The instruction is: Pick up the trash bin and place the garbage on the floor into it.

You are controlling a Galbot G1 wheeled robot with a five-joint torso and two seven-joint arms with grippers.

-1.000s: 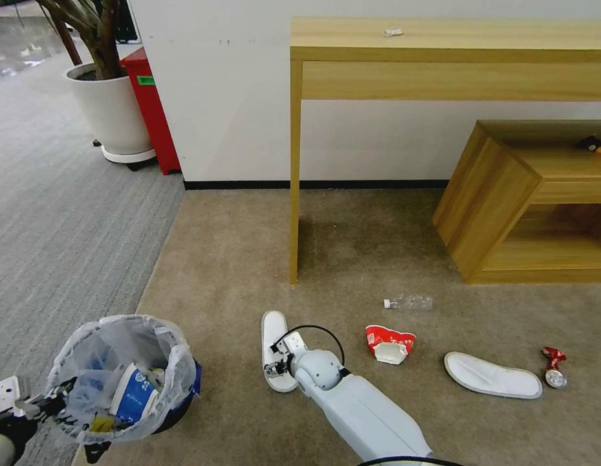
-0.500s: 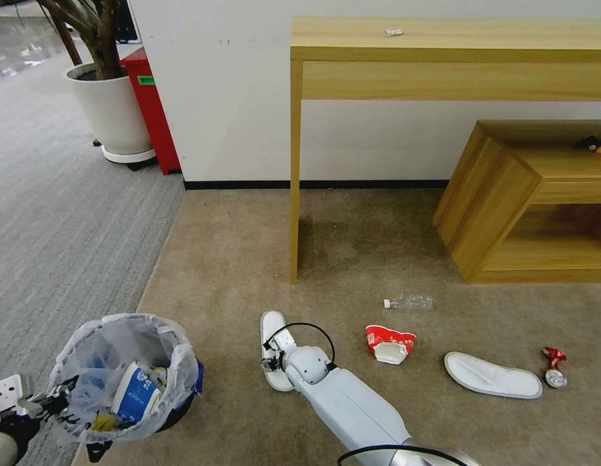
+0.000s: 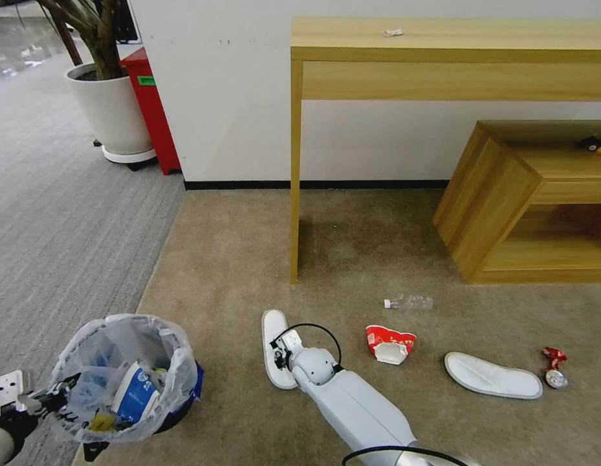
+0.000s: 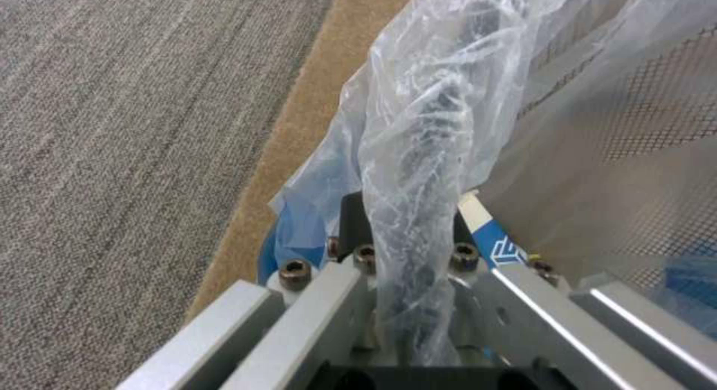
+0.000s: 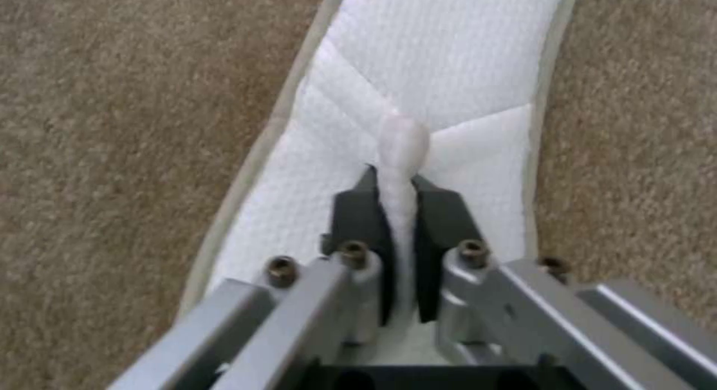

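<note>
Right gripper (image 5: 400, 210): jaws pinched narrow on the raised strap of the near slipper (image 3: 274, 346), low over the carpet; in the wrist view a fold of white fabric stands between the black pads.
Left gripper (image 4: 403, 250): closed on the rim of the trash bin, with bunched liner bag caught between the pads; it sits at the robot's left.
Floor (image 3: 248, 259): beige-brown carpet, bordered on the left by grey ribbed carpet (image 3: 54, 226).
Trash bin (image 3: 122, 375): at the carpet's left edge, well apart from the slipper; a blue cup and other scraps already lie inside.
Near slipper: flat on the carpet ahead of the robot, toe pointing away, still touching the floor.
Handling: looks light, soft and floppy; I judge the strap the right place to hold it, since the flat sole offers no edge. It may droop or swing when lifted, and thin fabric could slip from a pinch.
Far slipper (image 3: 493, 375): to the right, lying flat.
Red cup (image 3: 389, 343): crushed, between the two slippers.
Clear bottle (image 3: 409, 302): just beyond the cup.
Red wrapper and can (image 3: 554, 367): beside the far slipper's right end.
</note>
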